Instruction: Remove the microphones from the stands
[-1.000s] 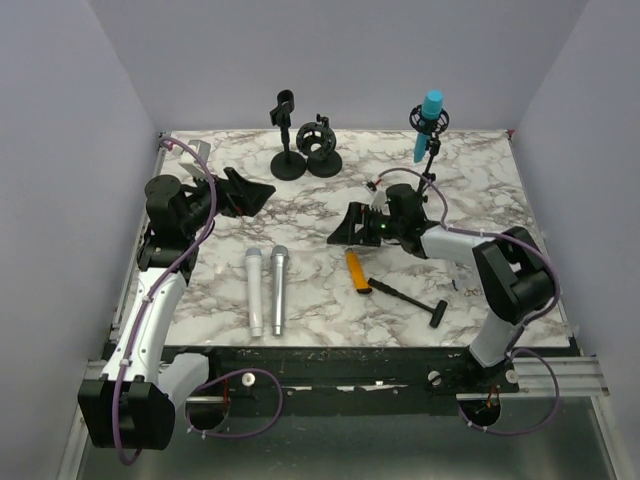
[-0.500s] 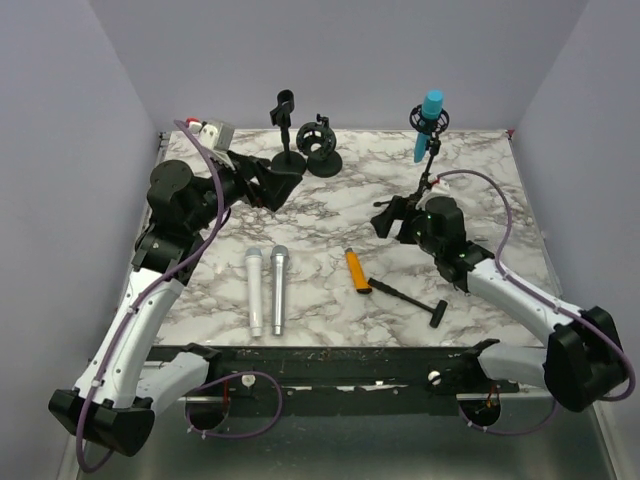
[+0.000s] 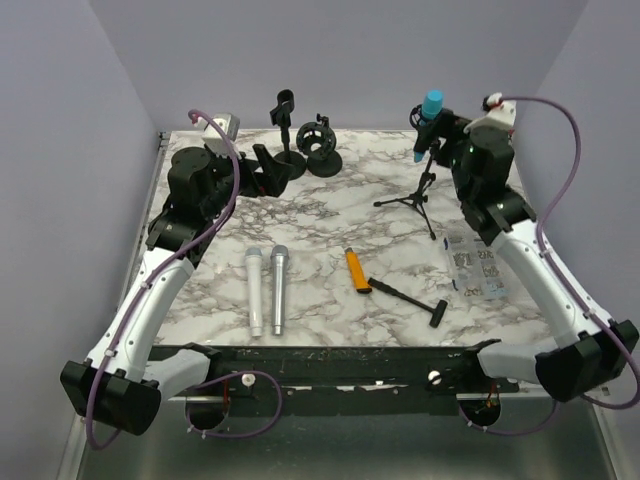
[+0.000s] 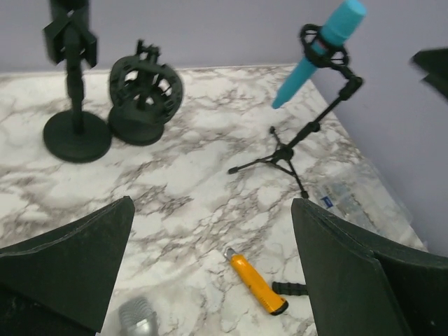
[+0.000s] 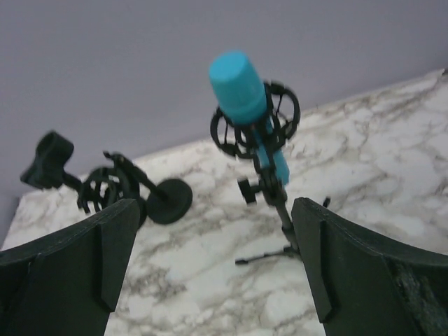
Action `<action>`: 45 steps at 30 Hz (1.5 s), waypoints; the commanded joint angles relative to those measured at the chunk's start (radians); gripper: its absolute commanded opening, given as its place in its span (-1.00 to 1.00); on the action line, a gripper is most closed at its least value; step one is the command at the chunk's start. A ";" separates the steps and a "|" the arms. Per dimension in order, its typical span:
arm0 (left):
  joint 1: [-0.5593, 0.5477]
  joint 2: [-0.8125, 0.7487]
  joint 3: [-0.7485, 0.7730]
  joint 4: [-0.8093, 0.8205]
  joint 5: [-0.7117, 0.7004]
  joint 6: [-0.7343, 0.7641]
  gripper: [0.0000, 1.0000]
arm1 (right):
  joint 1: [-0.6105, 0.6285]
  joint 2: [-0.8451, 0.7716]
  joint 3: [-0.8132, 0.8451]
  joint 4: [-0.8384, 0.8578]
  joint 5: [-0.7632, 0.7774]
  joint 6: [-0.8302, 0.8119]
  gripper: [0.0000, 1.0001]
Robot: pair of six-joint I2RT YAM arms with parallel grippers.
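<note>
Soft even light, right wrist view blurry

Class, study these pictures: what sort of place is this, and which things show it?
Probably a robot test cell, not a studio: a marble-patterned table walled in by plain panels, a left arm and right arm bolted at its near edge, and a blue microphone on a tripod stand.

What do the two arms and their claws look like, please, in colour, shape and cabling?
The left arm and the right arm both have white shells on the long links, with black joints and black bases. A purple cable loops loosely along each. Each wrist carries a small pale box. The left claw and the right claw have broad, flat, matte black fingers with slanted tips.
</note>
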 commanded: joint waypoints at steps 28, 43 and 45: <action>0.072 -0.045 -0.050 -0.009 0.068 0.005 0.94 | -0.094 0.706 0.824 -0.313 0.089 -0.251 0.43; 0.072 -0.050 -0.067 0.023 0.120 0.013 0.93 | -0.094 0.715 0.905 -0.376 0.076 -0.284 -0.30; 0.071 -0.040 -0.060 0.021 0.139 0.003 0.93 | -0.094 0.705 0.930 -0.384 0.083 -0.295 -0.34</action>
